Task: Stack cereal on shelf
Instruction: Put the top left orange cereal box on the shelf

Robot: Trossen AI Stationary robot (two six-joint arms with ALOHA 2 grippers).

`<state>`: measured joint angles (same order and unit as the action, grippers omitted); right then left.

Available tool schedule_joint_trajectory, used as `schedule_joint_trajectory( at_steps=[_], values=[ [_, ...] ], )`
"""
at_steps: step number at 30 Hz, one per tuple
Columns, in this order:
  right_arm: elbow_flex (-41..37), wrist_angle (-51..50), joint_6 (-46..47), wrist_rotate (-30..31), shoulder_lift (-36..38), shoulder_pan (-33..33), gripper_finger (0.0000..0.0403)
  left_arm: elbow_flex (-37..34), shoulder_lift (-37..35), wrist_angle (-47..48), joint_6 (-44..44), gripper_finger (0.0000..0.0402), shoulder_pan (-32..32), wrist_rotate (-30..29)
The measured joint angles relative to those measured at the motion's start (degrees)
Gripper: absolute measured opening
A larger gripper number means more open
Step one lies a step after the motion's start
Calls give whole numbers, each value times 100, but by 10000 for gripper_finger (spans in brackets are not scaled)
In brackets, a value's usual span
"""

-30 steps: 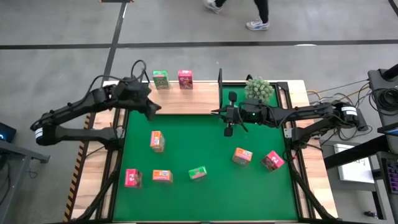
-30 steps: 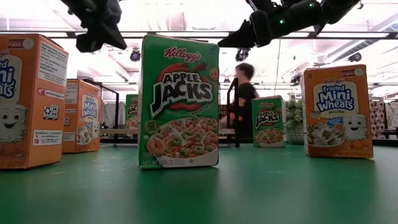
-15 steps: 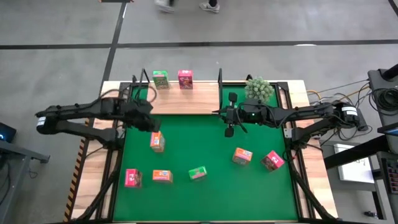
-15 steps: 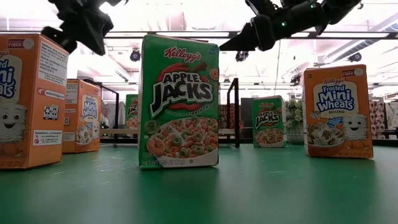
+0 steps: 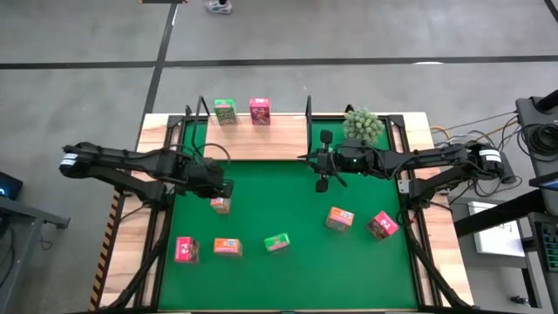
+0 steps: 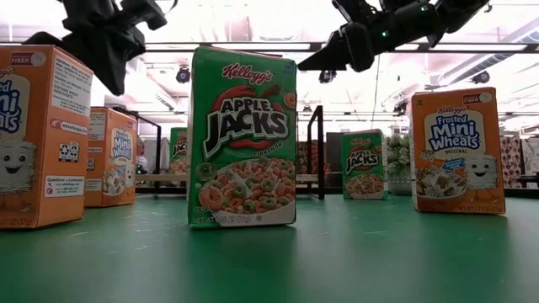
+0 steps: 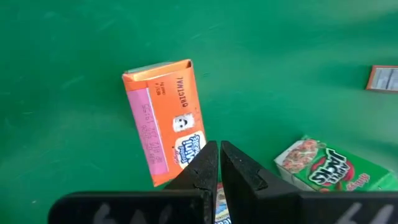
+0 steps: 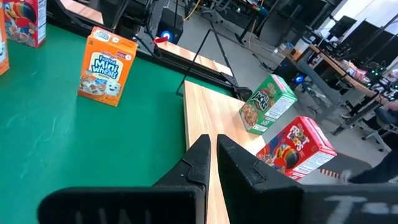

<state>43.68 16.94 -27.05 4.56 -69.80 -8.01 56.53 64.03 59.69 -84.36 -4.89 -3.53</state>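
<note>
Left tool [image 5: 222, 187], fingers closed and empty, is poised above orange cereal box [image 5: 220, 204] left of surface centre; it should be opened wide before descent; right tool [image 5: 321, 163], also closed, waits by the shelf [image 5: 261, 144].

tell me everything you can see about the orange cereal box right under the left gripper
The orange cereal box is a small rectangular carton, cardboard by its look, printed "Original" with a pink panel along one face and a white cartoon figure. In the left wrist view it seems to stand upright on the green mat, turned at a slant. The left gripper hangs over it with fingers shut, holding nothing. The gripper does not touch the box. A green cereal box lies apart, nearby.
</note>
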Motion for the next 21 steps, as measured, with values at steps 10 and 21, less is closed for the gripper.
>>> schedule_joint_trajectory(
  at_steps=[10,21],
  values=[
    [0,-123,17,0,2,0,18,0,0,386,-489,1,-22,107],
    [0,-126,24,2,2,-26,18,7,445,-163,-321,1,-22,377]
  ],
)
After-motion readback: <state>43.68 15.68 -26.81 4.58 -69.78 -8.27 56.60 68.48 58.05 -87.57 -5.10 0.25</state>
